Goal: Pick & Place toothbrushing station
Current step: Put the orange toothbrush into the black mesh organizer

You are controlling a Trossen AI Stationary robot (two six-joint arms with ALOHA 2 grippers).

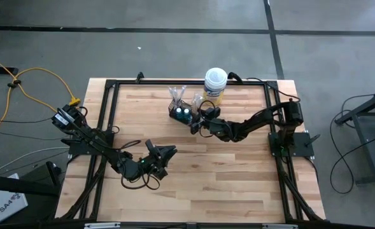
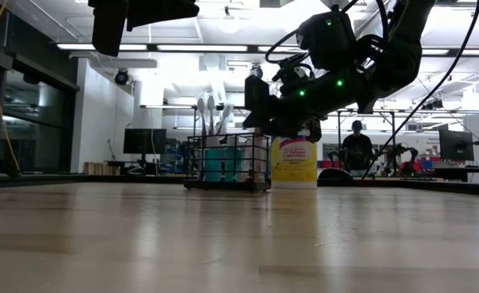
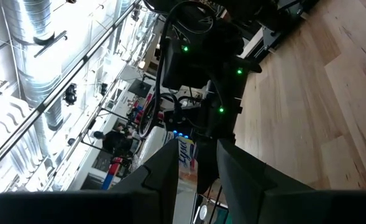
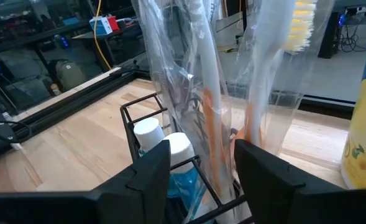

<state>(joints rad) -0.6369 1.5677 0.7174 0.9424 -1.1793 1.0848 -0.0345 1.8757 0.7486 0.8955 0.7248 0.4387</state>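
Basket (image 1: 182,112) sits near the table's far edge, roughly mid-width, with the yellow-labelled canister (image 1: 214,84) just beside it toward the far-right corner. Several wrapped brushes (image 4: 202,74) stand up in the basket, and white-capped tubes (image 4: 181,149) with blue-green bodies sit low inside the wire wall.

Right gripper (image 1: 198,122) hovers at the basket's right side, above the rim. Its fingers are apart, nothing is clamped between them, and an orange-accented brush lines up with the gap in the wrist view. I can't tell whether the pads touch the wrap.

Left gripper (image 1: 165,152) is parked well apart from the basket, nearer the table's front-left. Its fingers (image 3: 164,180) show a narrow gap with nothing visible in it.

Risks as I see them:
- Plastic wrap is slick and loose, so closing on film alone could let a brush slip or tilt.
- Brushes are crowded. Pinching one may drag a neighbour, or grab two.
- Basket is light wire. A sideways nudge from a finger could slide it into the canister or tip it.
- Descending further could catch a fingertip on the wire rim or a tube cap.
- The wrist cable loop hangs close over the brush tops, so a snag is possible.
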